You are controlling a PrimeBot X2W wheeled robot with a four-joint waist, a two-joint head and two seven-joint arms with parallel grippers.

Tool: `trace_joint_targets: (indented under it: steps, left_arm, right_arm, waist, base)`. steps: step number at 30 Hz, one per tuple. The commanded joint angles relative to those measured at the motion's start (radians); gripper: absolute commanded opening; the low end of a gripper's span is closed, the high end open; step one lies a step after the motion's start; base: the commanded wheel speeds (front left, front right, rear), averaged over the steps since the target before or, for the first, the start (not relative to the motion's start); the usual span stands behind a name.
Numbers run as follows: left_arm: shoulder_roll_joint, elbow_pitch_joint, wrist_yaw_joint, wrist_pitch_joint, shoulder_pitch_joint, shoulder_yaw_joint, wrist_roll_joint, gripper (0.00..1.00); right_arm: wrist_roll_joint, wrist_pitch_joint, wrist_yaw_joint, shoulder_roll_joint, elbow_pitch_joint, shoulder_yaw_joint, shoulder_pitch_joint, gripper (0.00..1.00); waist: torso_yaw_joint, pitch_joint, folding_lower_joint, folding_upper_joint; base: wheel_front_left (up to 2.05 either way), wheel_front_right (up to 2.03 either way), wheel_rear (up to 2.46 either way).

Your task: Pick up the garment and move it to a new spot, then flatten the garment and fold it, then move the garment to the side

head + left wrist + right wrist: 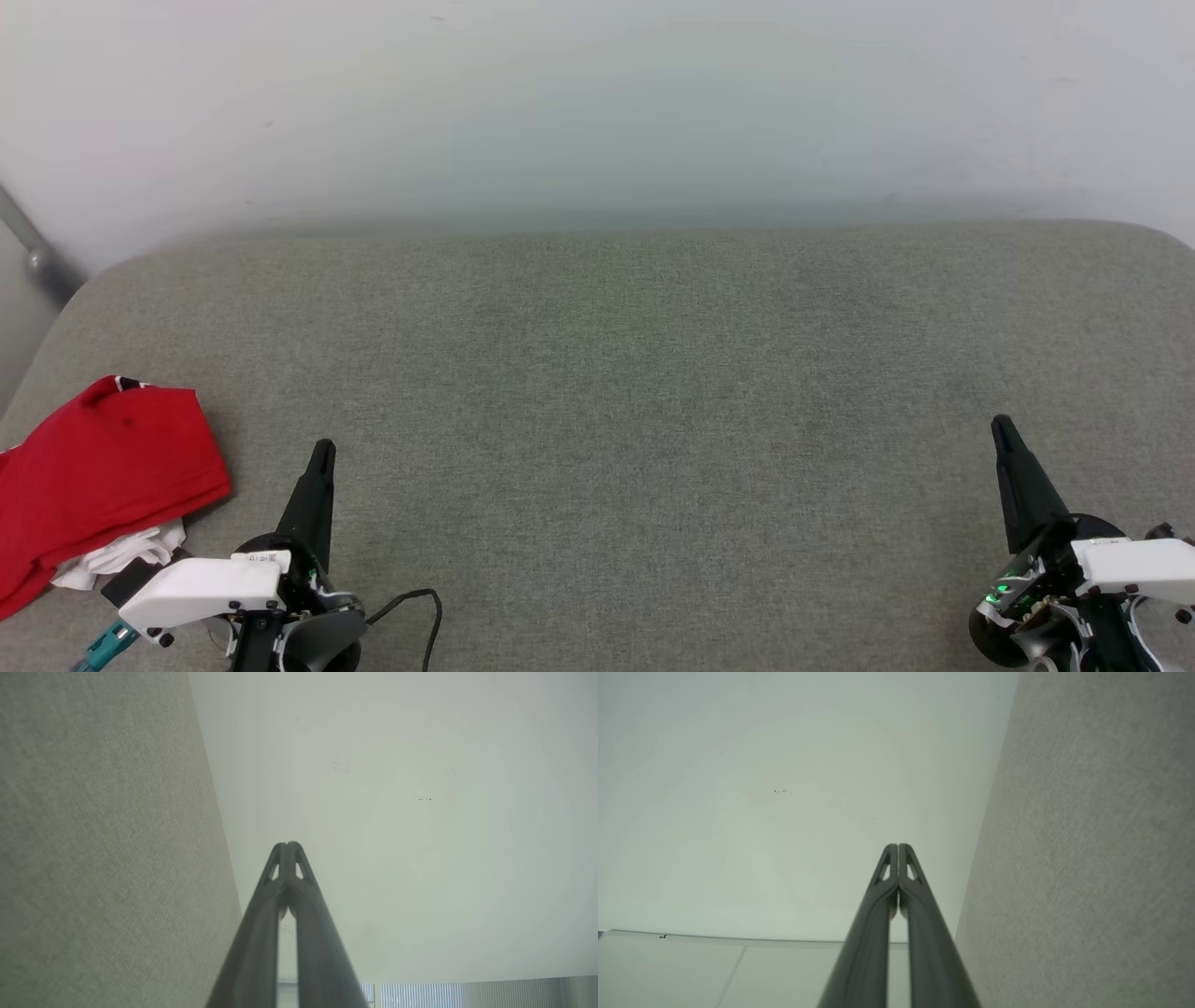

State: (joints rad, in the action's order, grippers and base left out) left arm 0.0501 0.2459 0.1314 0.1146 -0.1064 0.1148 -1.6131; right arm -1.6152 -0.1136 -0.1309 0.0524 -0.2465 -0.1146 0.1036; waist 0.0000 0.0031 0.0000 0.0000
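Observation:
The garment (103,476) lies bunched at the near left of the grey cushion (616,392), mostly red with a bit of white sleeve showing under its near edge. My left gripper (322,448) stands just right of it, fingers pressed together and empty. Its fingertips (288,845) meet in the left wrist view, pointing at the pale wall. My right gripper (1001,425) is at the near right, far from the garment, also shut and empty. In the right wrist view its fingertips (898,847) touch.
A pale wall (597,112) rises behind the cushion. A grey metal bar (33,252) slants at the far left edge. A black cable (420,602) loops beside my left wrist.

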Motion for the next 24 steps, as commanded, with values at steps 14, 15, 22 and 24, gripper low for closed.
trace_joint_targets:
  steps: [14, 15, 22, 24]
  left_arm:
    - [-0.002, 0.0, 0.003, 0.002, -0.006, 0.002, 0.0, 0.0]
    - [-0.002, 0.0, 0.003, 0.002, -0.006, 0.002, 0.0, 0.0]
    - [-0.002, 0.0, 0.003, 0.002, -0.006, 0.002, 0.0, 0.0]
    - [-0.002, 0.0, 0.003, 0.002, -0.006, 0.002, 0.0, 0.0]
  right_arm:
    - [0.005, -0.001, 0.0, -0.005, -0.001, 0.001, 0.011, 0.0]
    - [0.005, -0.001, 0.0, -0.005, -0.001, 0.001, 0.011, 0.0]
    - [0.005, -0.001, 0.0, -0.005, -0.001, 0.001, 0.011, 0.0]
    - [0.005, -0.001, 0.0, -0.005, -0.001, 0.001, 0.011, 0.0]
  waist:
    - [0.0, 0.0, 0.0, 0.0]
    - [0.0, 0.0, 0.0, 0.0]
    - [0.0, 0.0, 0.0, 0.0]
    - [0.0, 0.0, 0.0, 0.0]
  base:
    - [0.0, 0.0, 0.0]
    - [0.0, 0.0, 0.0]
    - [0.0, 0.0, 0.0]
    - [0.0, 0.0, 0.0]
